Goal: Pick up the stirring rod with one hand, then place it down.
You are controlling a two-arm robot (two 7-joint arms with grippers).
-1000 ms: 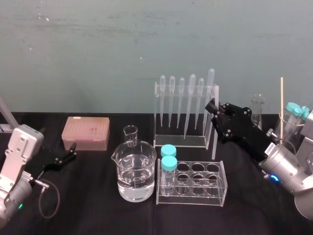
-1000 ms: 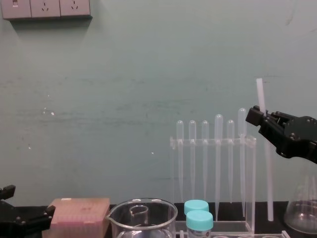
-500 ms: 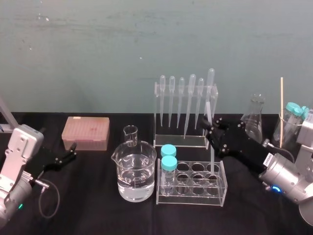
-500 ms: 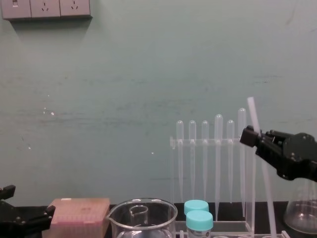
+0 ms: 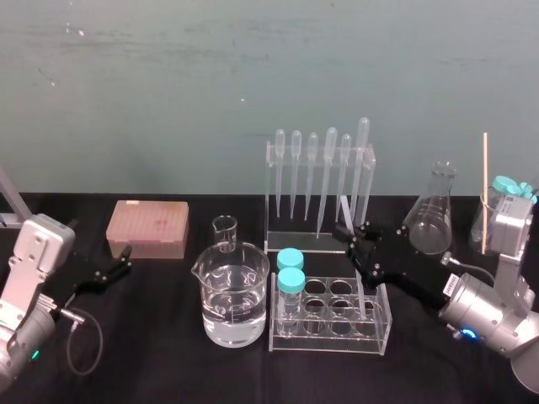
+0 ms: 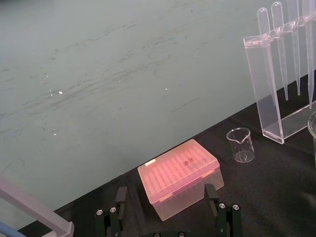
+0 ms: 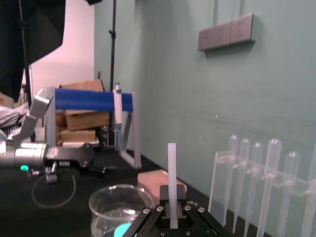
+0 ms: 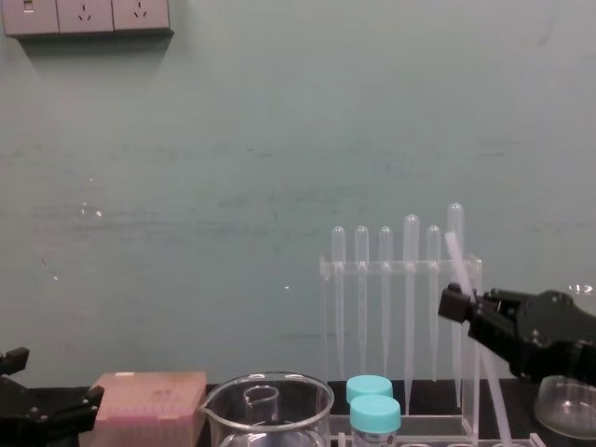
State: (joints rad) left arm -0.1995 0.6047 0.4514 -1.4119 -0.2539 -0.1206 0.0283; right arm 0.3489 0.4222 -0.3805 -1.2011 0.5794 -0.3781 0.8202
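A black table [image 5: 168, 362] runs back to a scuffed teal wall [image 5: 168, 84].

In the head view a pink tip box [image 5: 147, 228] sits at the back left. To its right are a small beaker [image 5: 225, 233] and, nearer, a large beaker [image 5: 231, 295] holding water. A clear tube rack [image 5: 328, 341] carries 2 blue-capped tubes [image 5: 290, 271]. Behind it a pipette stand [image 5: 271, 202] hangs 6 pipettes [image 5: 330, 160], and a conical flask [image 5: 431, 215] stands farther right. The right gripper [image 5: 354, 236] reaches in between stand and rack, clamped on the stirring rod [image 5: 361, 296]. The rod slants, top toward the left, lower end down among the rack's right-hand wells. Whether it sits inside a well I cannot tell. The left gripper [image 5: 125, 259] lies low near the tip box.

In the left wrist view that gripper's fingers [image 6: 121, 197] are spread wide, with the tip box just ahead of them and the small beaker beyond.

In the right wrist view the rod stands straight up out of the closed fingers [image 7: 164, 207]. The large beaker and tip box lie ahead, with wall sockets [image 7: 227, 32] high up.

In the chest view the rod crosses the stand's right end, gripped on its upper part, and leans left at the top.
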